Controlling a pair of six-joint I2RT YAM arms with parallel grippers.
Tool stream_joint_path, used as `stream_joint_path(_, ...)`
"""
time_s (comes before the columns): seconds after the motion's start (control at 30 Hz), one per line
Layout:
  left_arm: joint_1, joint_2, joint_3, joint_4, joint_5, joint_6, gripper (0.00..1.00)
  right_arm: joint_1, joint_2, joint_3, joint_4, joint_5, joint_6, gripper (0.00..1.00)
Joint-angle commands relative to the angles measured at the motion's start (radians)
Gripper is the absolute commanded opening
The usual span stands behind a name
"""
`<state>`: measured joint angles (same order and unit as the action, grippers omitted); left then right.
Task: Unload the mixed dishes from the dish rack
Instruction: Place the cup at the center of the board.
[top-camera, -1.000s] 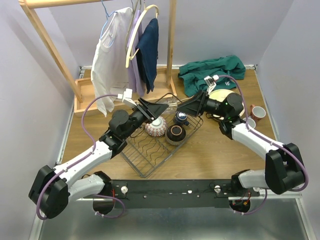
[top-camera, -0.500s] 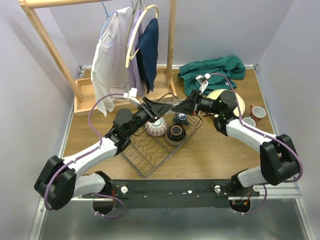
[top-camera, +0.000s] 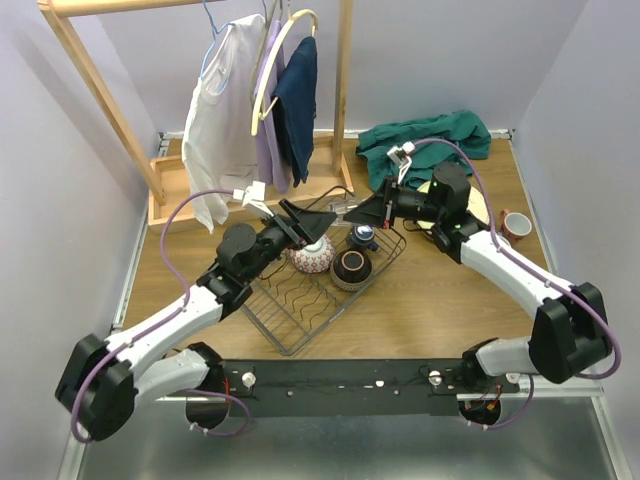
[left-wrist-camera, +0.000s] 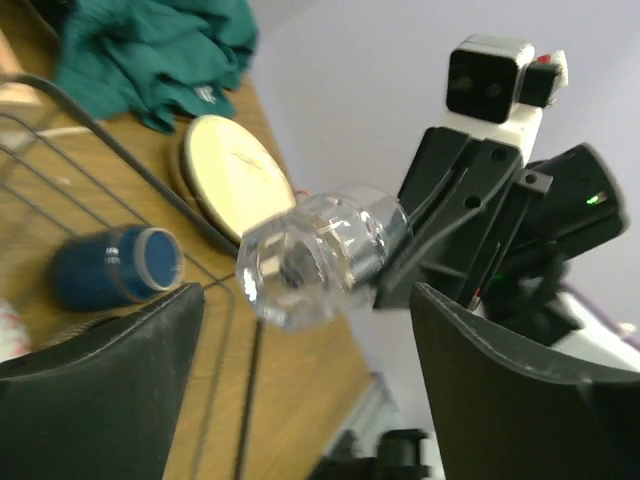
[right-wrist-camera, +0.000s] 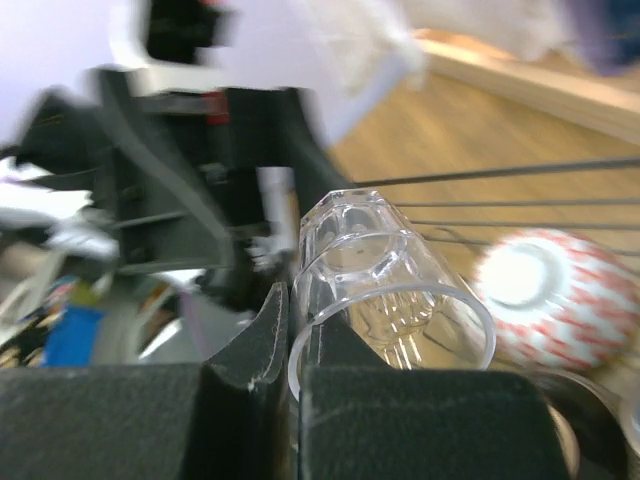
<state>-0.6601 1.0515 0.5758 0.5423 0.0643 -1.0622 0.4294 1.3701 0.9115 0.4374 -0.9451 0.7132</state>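
Pinching the rim of the clear glass cup (right-wrist-camera: 385, 290), the right gripper (right-wrist-camera: 293, 330) has its two fingers closed on the glass wall, one inside and one outside. The cup lies on its side in the air, its faceted base toward the other arm. The left gripper (left-wrist-camera: 308, 295) is widely open; its dark fingers (left-wrist-camera: 100, 385) stand at both sides of the cup's base and do not touch it.

In the top view both grippers meet above the far corner of the dish rack (top-camera: 300, 320), the left gripper (top-camera: 325, 218) arriving from 8 o'clock and the right gripper (top-camera: 352, 213) from 3 o'clock. Under them, inside the rack, sit a patterned bowl (top-camera: 312, 256) at 9 o'clock, a dark bowl (top-camera: 352, 266) at 5 o'clock and a blue cup (left-wrist-camera: 118, 265) standing upside down near the far wires. Outside the rack, at 2 o'clock on the table (top-camera: 440, 300), rests a cream plate (left-wrist-camera: 235, 170), and a red cup (top-camera: 515, 224) stands further at 3 o'clock. A green cloth (top-camera: 425, 140) is heaped at 1 o'clock; it carries a small white mark which is too small to read. The wooden clothes rack (top-camera: 100, 90) with hanging garments is at 11 o'clock
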Motion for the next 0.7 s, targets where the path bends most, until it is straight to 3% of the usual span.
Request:
stream_joint_path(0.0, 0.008, -0.122, 0.025, -0.296, -0.196, 0.289, 0.99, -0.014, -0.054, 0.128, -0.57, 0.248, -0.366, 0.01)
stream_joint_path(0.2, 0.016, -0.234, 0.036, -0.459, -0.343, 0.58, 0.99, -0.021, -0.066, 0.254, -0.951, 0.662, -0.497, 0.01)
stream_joint_path(0.33, 0.019, -0.269, 0.025, -0.496, -0.417, 0.715, 0.99, -0.034, -0.022, 0.344, -1.137, 0.979, -0.495, 0.01)
stream_joint_path(0.43, 0.019, -0.275, 0.016, -0.505, -0.428, 0.789, 0.99, -0.058, 0.023, 0.391, -1.252, 1.136, -0.466, 0.01)
stream_joint_path(0.67, 0.02, -0.265, 0.007, -0.502, -0.411, 0.818, 0.99, -0.176, 0.105, 0.385, -1.385, 1.232, -0.414, 0.01)
